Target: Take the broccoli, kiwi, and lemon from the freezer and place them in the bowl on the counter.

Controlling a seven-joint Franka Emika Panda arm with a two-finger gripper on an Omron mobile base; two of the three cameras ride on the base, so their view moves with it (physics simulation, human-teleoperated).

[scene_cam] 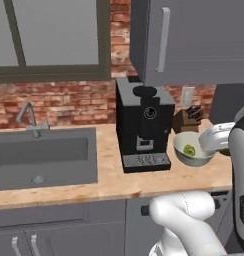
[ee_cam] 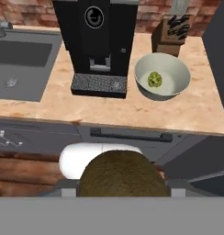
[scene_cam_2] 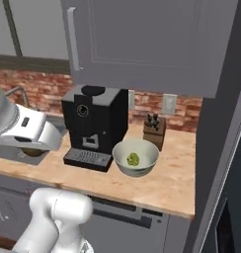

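The gripper [ee_cam: 120, 190] is clasping the kiwi [ee_cam: 120, 174], carrying it out in front of the counter [ee_cam: 109, 114]. The broccoli [ee_cam: 154, 79] is sitting in the bowl [ee_cam: 178, 69] near the counter's right end; next, the kiwi needs lifting over that rim.

Non-task fixtures along the brick back wall

A black coffee machine [scene_cam: 144, 127] stands upright, its drip grille facing forward. A wooden knife block [ee_cam: 174, 30] sits just beside it, near a wall outlet [scene_cam_2: 169, 104]. A grey sink [scene_cam: 41, 157] with a faucet [scene_cam: 29, 117] lies on the machine's other side. A grey wall cupboard [scene_cam_2: 142, 39] with a bar handle hangs overhead.
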